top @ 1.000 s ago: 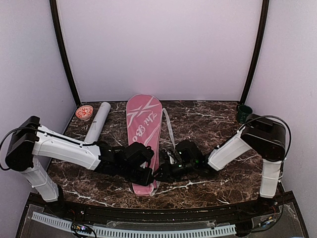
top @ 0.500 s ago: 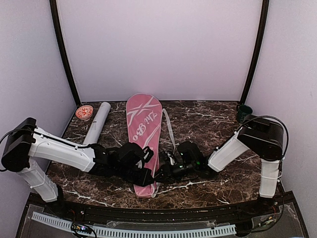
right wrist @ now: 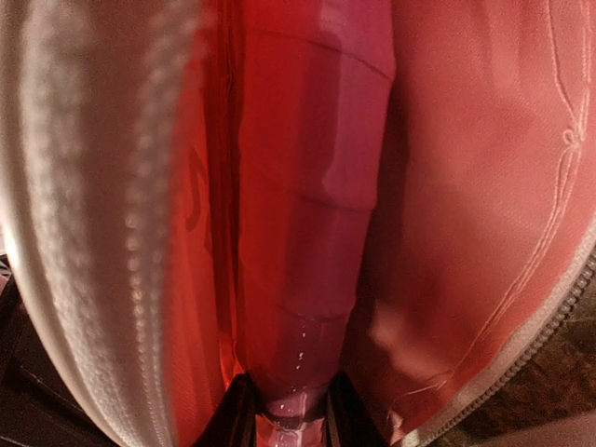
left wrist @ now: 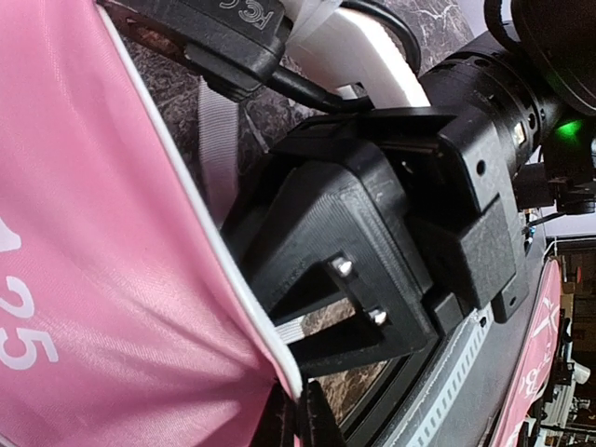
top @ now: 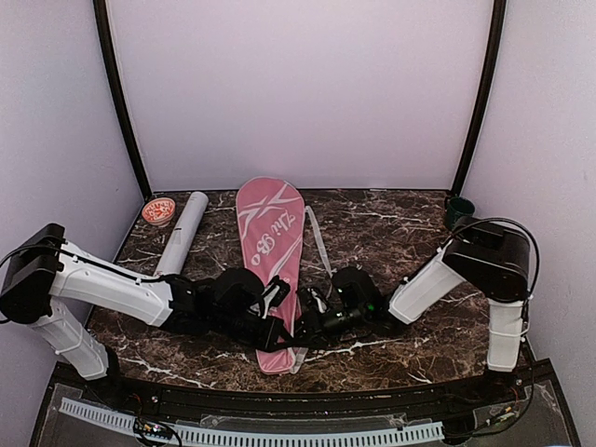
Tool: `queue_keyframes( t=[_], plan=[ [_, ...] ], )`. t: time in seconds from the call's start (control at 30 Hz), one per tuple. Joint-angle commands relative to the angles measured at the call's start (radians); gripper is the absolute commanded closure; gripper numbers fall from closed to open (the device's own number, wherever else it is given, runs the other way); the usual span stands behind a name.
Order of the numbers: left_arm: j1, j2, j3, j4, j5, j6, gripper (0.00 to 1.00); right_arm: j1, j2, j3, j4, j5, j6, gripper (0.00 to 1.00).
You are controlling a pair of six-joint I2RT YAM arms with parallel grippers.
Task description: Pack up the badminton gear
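The long pink racket bag [top: 268, 251] lies lengthwise in the middle of the table, its narrow end toward the arms. My left gripper [top: 281, 326] is shut on the white-piped edge of the bag [left wrist: 237, 298] at that narrow end; its fingertips [left wrist: 279, 424] pinch the fabric. My right gripper [top: 307, 326] reaches into the bag's mouth from the right. In the right wrist view it [right wrist: 291, 414] is slightly open around a pink-wrapped racket handle [right wrist: 321, 214] that runs up inside the red-lit bag. The racket heads are hidden. The white tube [top: 182, 233] lies to the left of the bag.
A small round red-and-white item [top: 158, 210] sits beside the tube's far end. A dark green cup [top: 458, 212] stands at the back right corner. The bag's grey strap [top: 319, 244] trails along its right side. The two gripper bodies nearly touch at the bag's mouth.
My left gripper has shut on the bag's edge and shifted slightly right and toward the front. The bag's narrow end moved a little with it. The right gripper has stayed slightly open.
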Motion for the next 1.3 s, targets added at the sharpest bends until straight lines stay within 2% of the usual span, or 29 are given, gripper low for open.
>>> queue_keyframes(
  t=[0.0, 0.17, 0.43, 0.63, 0.7, 0.8, 0.87, 1.1, 1.27],
  plan=[
    [-0.017, -0.054, -0.029, 0.165, 0.147, -0.001, 1.0, 0.005, 0.001, 0.004, 0.23, 0.004, 0.039, 0.78],
    [-0.012, -0.057, -0.038, 0.155, 0.142, 0.007, 1.0, 0.004, -0.077, 0.001, 0.099, 0.017, -0.053, 0.63],
    [-0.009, -0.057, -0.041, 0.109, 0.109, 0.017, 1.0, 0.005, -0.186, -0.002, -0.137, 0.046, -0.179, 0.61],
    [-0.009, -0.051, -0.045, 0.098, 0.109, 0.022, 1.0, 0.005, -0.276, 0.013, -0.401, 0.112, -0.311, 0.6],
    [-0.009, -0.047, -0.042, 0.097, 0.112, 0.028, 1.0, 0.005, -0.289, 0.013, -0.45, 0.117, -0.333, 0.51],
    [-0.009, -0.035, -0.032, 0.099, 0.118, 0.035, 1.0, 0.005, -0.295, -0.007, -0.446, 0.116, -0.336, 0.5],
    [-0.009, -0.028, -0.03, 0.101, 0.121, 0.036, 1.0, 0.005, -0.286, -0.011, -0.431, 0.099, -0.331, 0.53],
    [-0.009, -0.017, -0.017, 0.105, 0.122, 0.041, 1.0, 0.011, -0.259, -0.038, -0.374, 0.054, -0.294, 0.88],
    [-0.009, -0.003, -0.01, 0.123, 0.129, 0.044, 1.0, 0.026, -0.2, -0.035, -0.336, 0.047, -0.267, 0.91]
  ],
)
